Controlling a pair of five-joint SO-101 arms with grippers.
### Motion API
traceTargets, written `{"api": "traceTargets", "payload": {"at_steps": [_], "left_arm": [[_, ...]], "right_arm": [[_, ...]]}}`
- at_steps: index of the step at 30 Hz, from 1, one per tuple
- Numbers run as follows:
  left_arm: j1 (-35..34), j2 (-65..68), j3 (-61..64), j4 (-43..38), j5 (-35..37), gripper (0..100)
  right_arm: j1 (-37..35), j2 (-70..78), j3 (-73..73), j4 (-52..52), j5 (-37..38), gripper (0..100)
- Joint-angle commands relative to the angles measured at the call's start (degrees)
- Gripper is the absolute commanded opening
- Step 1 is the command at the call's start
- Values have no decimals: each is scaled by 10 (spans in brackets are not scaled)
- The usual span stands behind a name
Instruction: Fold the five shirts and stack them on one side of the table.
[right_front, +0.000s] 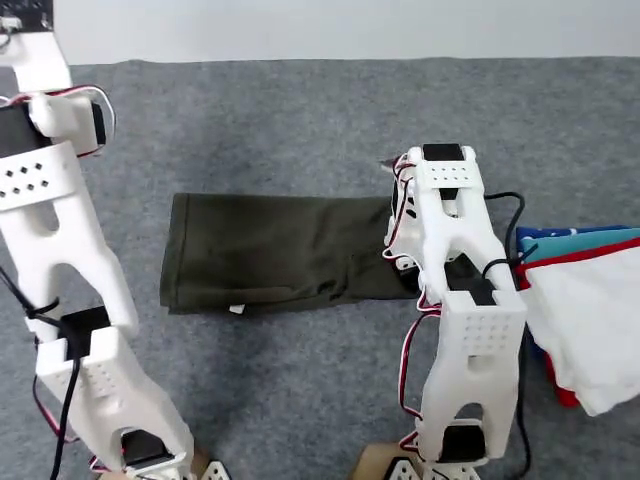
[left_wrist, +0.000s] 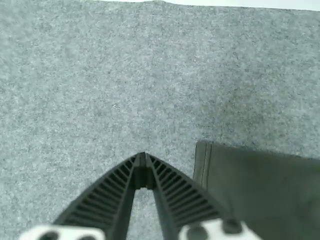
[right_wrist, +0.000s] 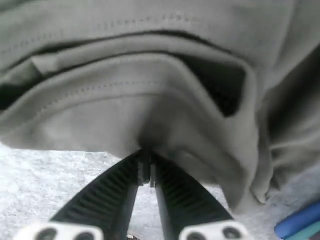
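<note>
A dark olive shirt lies in a long folded strip across the middle of the grey table. My right gripper is shut on a bunched edge of the olive shirt at its right end, under the right arm's wrist. My left gripper is shut with nothing in it, hovering above bare felt. The olive shirt's corner lies just beside it. The left arm stands along the table's left side.
A stack of folded shirts sits at the right edge, white on top with red, blue and teal edges showing. Grey felt covers the table, bare behind and in front of the olive shirt.
</note>
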Motion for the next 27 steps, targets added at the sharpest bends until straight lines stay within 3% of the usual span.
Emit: {"api": "traceTargets", "payload": {"at_steps": [1, 15, 27], "left_arm": [[1, -34, -1, 3, 13, 2], [9, -34, -1, 3, 16, 2], [5, -40, -4, 11, 16, 2]], "right_arm": [[-7, -51, -42, 3, 5, 9], [-142, -72, -118, -51, 1, 9], [-150, 56, -120, 0, 0, 9]]}}
